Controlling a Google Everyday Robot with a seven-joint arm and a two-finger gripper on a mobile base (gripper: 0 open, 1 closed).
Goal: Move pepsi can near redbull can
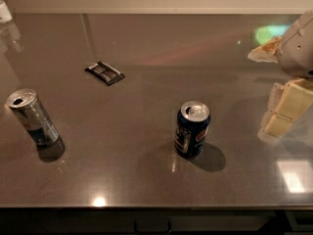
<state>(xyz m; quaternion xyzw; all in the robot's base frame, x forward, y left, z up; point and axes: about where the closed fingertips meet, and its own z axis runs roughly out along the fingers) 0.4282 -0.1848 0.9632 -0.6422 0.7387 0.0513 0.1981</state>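
The pepsi can (192, 129), short and dark blue with a silver top, stands upright on the dark table (146, 43), right of the middle. The redbull can (33, 117), slim and silver with blue patches, stands at the left side of the table and appears to lean left. My gripper (282, 114), cream-coloured, hangs at the right edge of the view above the table. It is to the right of the pepsi can, well apart from it and holding nothing I can see. The redbull can is far to its left.
A small flat dark packet (104, 73) lies on the table behind and between the two cans. A white object (4, 11) stands at the far left corner. The table's front edge runs along the bottom of the view.
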